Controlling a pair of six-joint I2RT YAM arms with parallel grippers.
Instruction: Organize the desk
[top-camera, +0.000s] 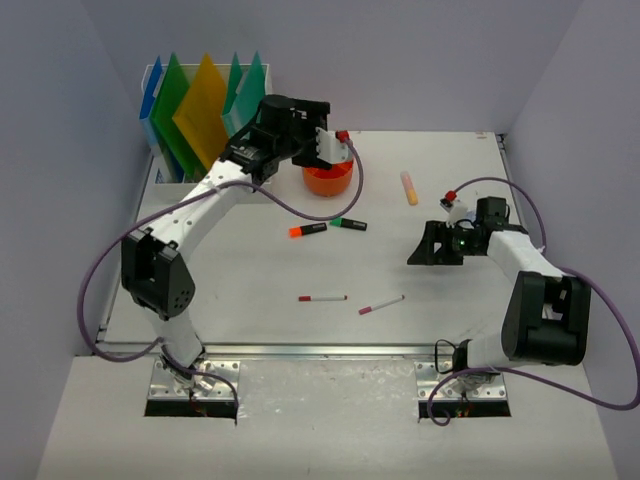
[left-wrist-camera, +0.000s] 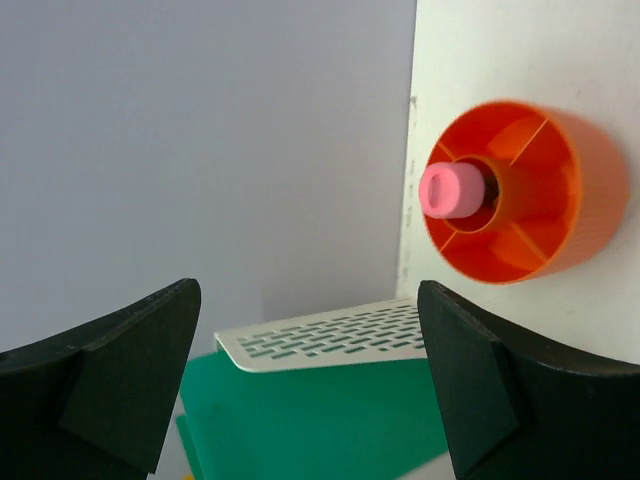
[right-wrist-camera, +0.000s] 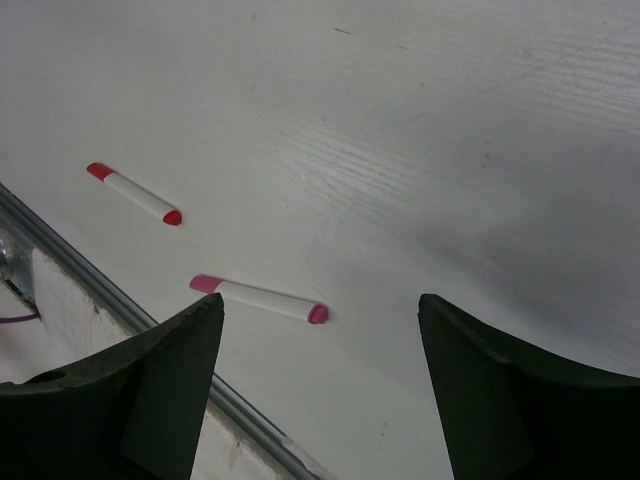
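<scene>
The white desk (top-camera: 250, 265) carries loose pens. My left gripper (top-camera: 335, 158) is open and empty, high above the orange pen cup (top-camera: 328, 180) at the back. In the left wrist view the cup (left-wrist-camera: 560, 190) holds a pink-capped marker (left-wrist-camera: 452, 190), and the gripper (left-wrist-camera: 310, 340) has nothing between its jaws. My right gripper (top-camera: 432, 246) is open and empty, low over the right side of the desk. In its wrist view the gripper (right-wrist-camera: 320, 340) looks at a pink-ended pen (right-wrist-camera: 260, 298) and a red-ended pen (right-wrist-camera: 134, 194), both apart from its fingers.
An orange-capped marker (top-camera: 308, 230) and a green-capped marker (top-camera: 349, 224) lie mid-desk. A red pen (top-camera: 322, 298) and a pink pen (top-camera: 381, 305) lie near the front rail (top-camera: 320, 350). A pale highlighter (top-camera: 409, 187) lies at back right. A white file rack (top-camera: 158, 120) with coloured folders stands back left.
</scene>
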